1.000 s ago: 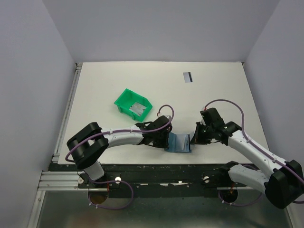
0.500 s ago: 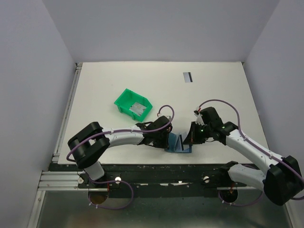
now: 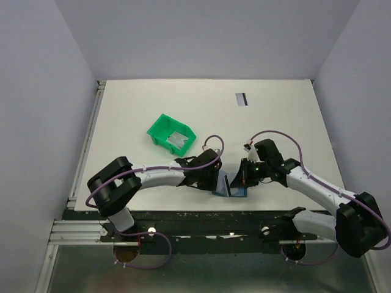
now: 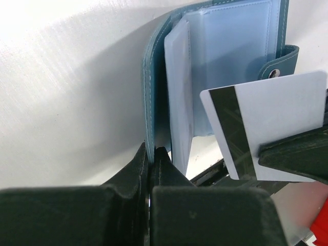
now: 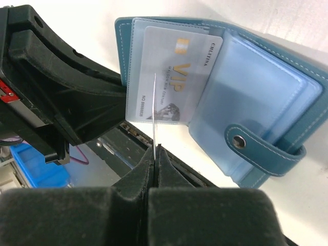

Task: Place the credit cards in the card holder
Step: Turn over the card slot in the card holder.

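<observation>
the card holder [image 3: 231, 185] stands open at the near edge of the bench [image 3: 140, 104], with a vip card [image 5: 174, 77] in one clear sleeve. the left tool [image 4: 150, 154] is clamped on its cover edge. the right tool [image 5: 155, 154] pinches a credit card [image 4: 277, 128] just beside the open sleeves. a striped card [image 3: 242, 99] lies far back, well apart from the green bin [image 3: 157, 129].

- The card holder [image 3: 231, 186] stands open at the near edge of the table [image 3: 153, 104], between the two arms.
- The left pincer [image 4: 151, 156] clamps its left cover.
- The right pincer [image 3: 243, 177], just right of it, grips a held card [image 4: 271, 123] before the open pockets.
- A pocketed card [image 5: 174, 77] sits inside the holder.
- A bin [image 3: 160, 129] sits behind and left, with a second card [image 3: 178, 140] in it.
- A third card [image 3: 242, 99] lies far back, right of centre.
</observation>
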Available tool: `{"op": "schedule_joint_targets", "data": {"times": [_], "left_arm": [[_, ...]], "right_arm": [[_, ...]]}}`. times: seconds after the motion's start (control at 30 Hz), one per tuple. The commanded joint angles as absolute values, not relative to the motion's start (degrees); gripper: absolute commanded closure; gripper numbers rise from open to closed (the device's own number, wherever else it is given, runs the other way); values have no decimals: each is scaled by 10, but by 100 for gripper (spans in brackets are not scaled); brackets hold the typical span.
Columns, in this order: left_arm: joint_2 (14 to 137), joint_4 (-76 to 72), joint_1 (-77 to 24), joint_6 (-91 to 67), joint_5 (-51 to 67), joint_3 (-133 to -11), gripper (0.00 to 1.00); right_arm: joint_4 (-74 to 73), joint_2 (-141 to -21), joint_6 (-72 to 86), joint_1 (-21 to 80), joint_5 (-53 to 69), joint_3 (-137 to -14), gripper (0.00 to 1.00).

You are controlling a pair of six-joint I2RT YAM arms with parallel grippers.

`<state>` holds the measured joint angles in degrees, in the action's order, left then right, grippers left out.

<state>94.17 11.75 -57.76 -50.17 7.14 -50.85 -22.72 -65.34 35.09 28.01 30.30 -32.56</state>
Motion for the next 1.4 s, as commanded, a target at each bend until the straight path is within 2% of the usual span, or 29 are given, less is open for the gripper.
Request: {"op": "schedule_joint_targets", "data": {"times": [0.0,0.1,0.23,0.4,0.53,0.63,0.73,0.83,1.0,1.17,1.37], "left_arm": [[929,102,-577,-505,77,-487,90],[920,103,-577,-501,72,-487,85],[928,114,-576,-494,75,-498,84],[933,105,-575,-498,83,-488,92],[938,128,-575,-495,78,-487,91],[926,169,-575,-485,58,-489,86],[891,202,-574,-478,33,-483,69],[854,235,-571,-473,10,-484,59],[801,269,-561,-468,-12,-483,49],[748,287,-556,-470,-37,-482,45],[745,176,-556,-447,-3,-494,45]], "right_arm": [[-166,-674,359,277,340,-310,100],[-124,-693,372,277,350,-302,100],[-82,-722,381,277,362,-300,100],[-55,-747,385,277,365,-296,99],[-47,-768,381,277,359,-294,100],[-52,-781,375,277,342,-293,100],[-66,-793,369,278,319,-292,100],[-76,-801,360,278,298,-294,100],[-83,-814,354,278,288,-294,100],[-82,-823,349,278,284,-295,100],[-84,-831,346,278,284,-297,100]]}}
